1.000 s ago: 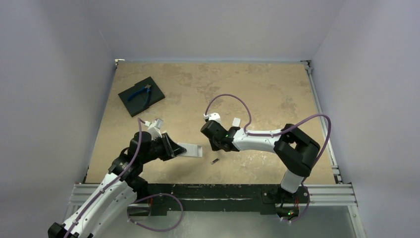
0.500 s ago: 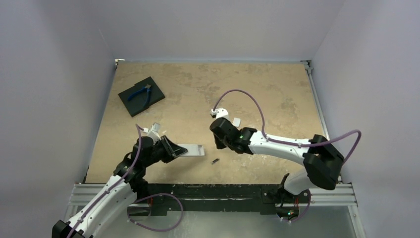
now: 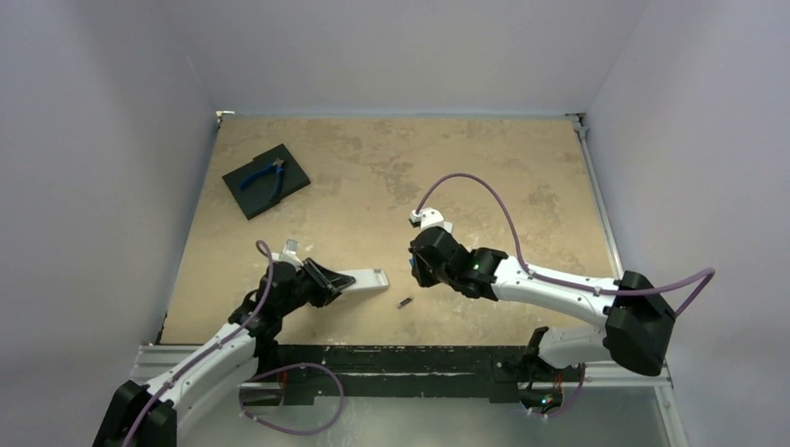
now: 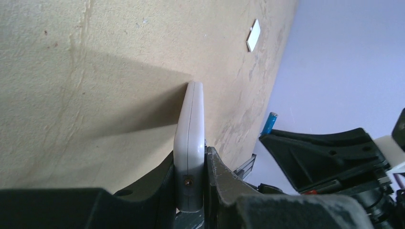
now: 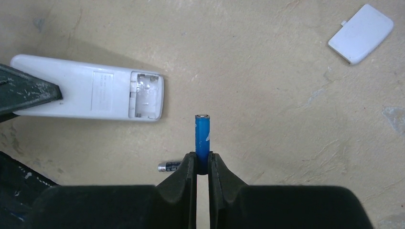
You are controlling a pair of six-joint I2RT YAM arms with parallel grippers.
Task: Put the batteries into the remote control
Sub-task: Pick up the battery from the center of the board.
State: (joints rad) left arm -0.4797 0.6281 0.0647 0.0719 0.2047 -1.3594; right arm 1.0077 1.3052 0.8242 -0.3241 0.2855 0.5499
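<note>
Left gripper (image 4: 190,164) is clamped on one end of the remote control (image 5: 110,94), back up, battery compartment open. Right gripper (image 5: 202,160) grasps the blue battery (image 5: 202,136) near that open end. The dark battery (image 5: 169,166) lies on the bench (image 5: 277,124) nearby. The white cover (image 5: 360,33) lies well apart.

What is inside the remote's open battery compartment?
No battery: the compartment of the remote control shows bare white slots. Corners under its rim are shadowed, not visible.
</note>
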